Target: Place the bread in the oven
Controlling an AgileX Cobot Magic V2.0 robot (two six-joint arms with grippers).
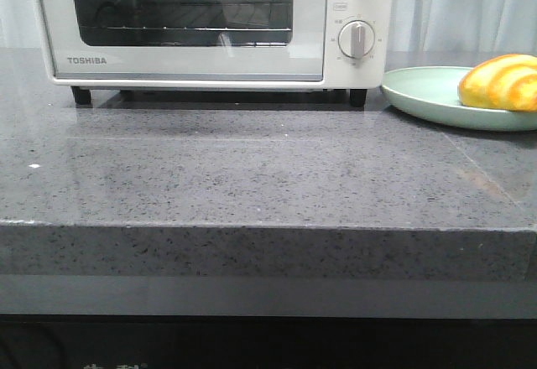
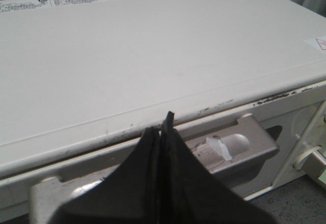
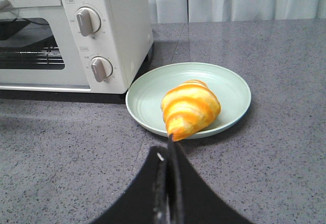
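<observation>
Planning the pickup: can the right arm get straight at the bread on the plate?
Probably yes. The right gripper is shut, facing the bread, which lies uncovered on the plate beside the oven, nothing between. The jaws must open first.

In the front view, the top edge is cropping the white Toshiba toaster oven (image 1: 210, 25) above its glass window, and the right edge is cutting off the pale green round plate (image 1: 428, 92) and the glossy yellow, orange-striped bread (image 1: 501, 82).
</observation>
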